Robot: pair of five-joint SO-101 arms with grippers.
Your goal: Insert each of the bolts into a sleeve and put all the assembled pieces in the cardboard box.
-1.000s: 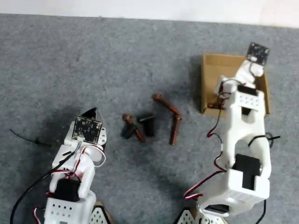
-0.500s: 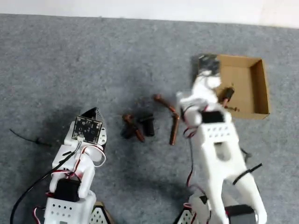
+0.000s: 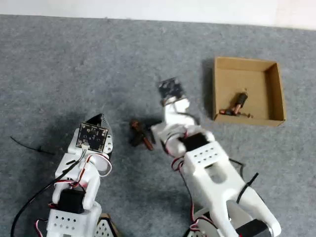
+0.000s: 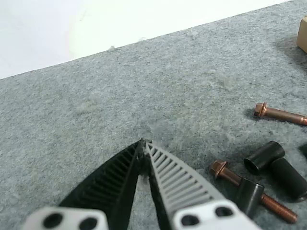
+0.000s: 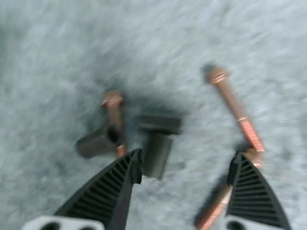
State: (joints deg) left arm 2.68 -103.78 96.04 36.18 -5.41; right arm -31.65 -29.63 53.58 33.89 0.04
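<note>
The cardboard box (image 3: 274,91) stands at the back right, with two bolt-and-sleeve pieces (image 3: 238,104) lying in it. Mid-table, a copper bolt pushed through a black sleeve (image 3: 140,135) (image 4: 249,191) (image 5: 111,129) lies beside two loose black sleeves (image 4: 264,156) (image 5: 157,152). Two bare bolts (image 5: 234,109) (image 5: 213,213) lie close by. My right gripper (image 5: 186,163) hangs open above these parts, holding nothing; its arm (image 3: 197,153) hides some of them from above. My left gripper (image 4: 144,146) (image 3: 97,118) is shut and empty, low over the carpet to the left of the parts.
Grey carpet covers the table. A thin black cable tie (image 3: 29,147) lies at the left. A pale wall strip (image 3: 148,7) runs along the far edge. A box corner (image 4: 303,33) shows in the left wrist view.
My right arm has swung left from over the box to above the loose bolts and sleeves, uncovering the pieces in the box. The left arm has kept still.
</note>
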